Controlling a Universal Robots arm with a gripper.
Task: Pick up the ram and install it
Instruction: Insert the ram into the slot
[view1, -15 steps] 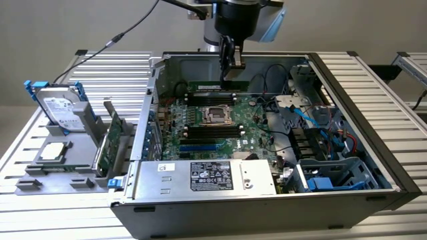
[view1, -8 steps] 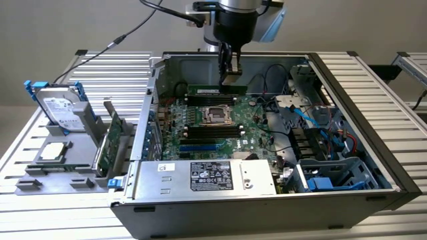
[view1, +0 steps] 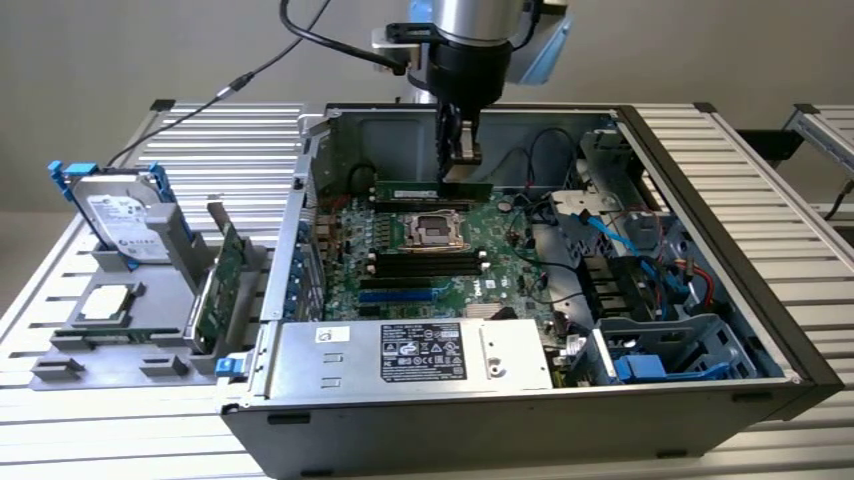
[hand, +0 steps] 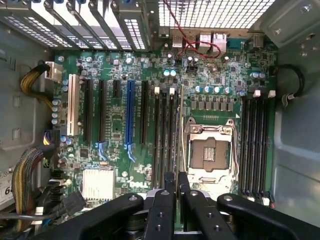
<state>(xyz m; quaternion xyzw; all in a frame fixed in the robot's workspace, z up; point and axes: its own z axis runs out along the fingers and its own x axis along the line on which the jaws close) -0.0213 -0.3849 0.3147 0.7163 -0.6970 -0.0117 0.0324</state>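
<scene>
Exterior view: one tool (view1: 462, 165) clamped on one ram (view1: 407, 188), at the socket's (view1: 438, 228) twelve o'clock. Four black slots (view1: 424, 264) lie at six o'clock.

Ribbed aluminium table (view1: 747, 200) before a plain pale wall (view1: 134, 50).

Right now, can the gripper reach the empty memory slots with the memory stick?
Probably yes: the gripper, shut on the memory stick, hangs inside the open case above the slots, nothing between.
</scene>
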